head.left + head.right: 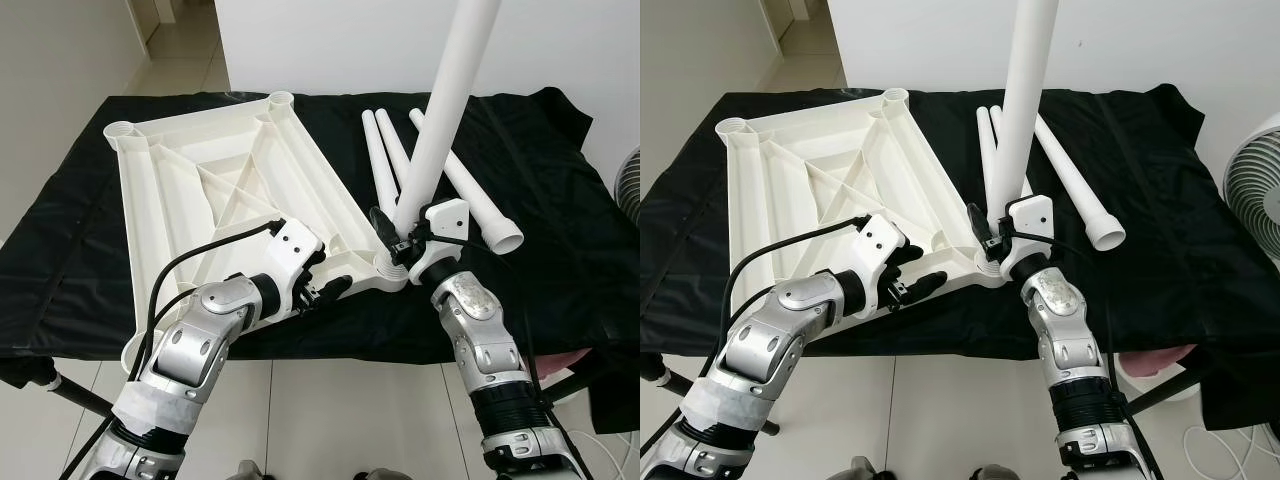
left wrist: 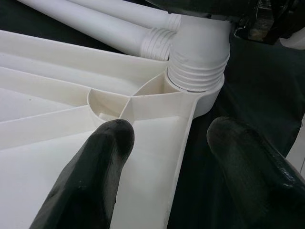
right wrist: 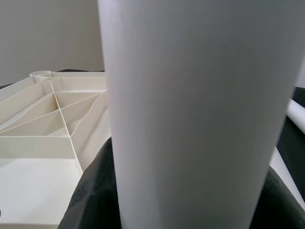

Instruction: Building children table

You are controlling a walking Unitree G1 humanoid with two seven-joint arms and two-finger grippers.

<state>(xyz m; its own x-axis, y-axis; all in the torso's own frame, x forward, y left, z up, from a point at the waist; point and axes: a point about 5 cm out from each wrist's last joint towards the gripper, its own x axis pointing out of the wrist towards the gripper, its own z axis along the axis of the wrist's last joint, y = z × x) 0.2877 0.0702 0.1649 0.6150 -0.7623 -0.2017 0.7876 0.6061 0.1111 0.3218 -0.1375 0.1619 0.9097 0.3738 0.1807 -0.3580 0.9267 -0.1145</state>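
Left gripper (image 1: 322, 290) has its fingers spread, straddling the near edge of the upside-down tabletop (image 1: 215, 180) on the black cloth. Right gripper (image 1: 400, 240) pinches the table leg (image 1: 440, 110), standing almost upright, threaded end in the near-right corner socket (image 2: 199, 93).

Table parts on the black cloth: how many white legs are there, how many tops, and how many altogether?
White legs: 4, one upright leg held by the right claw at a corner socket, three loose legs lying on the black cloth.
Upside-down table tops: 1, with the left claw at its near edge.
Total: 5 parts.
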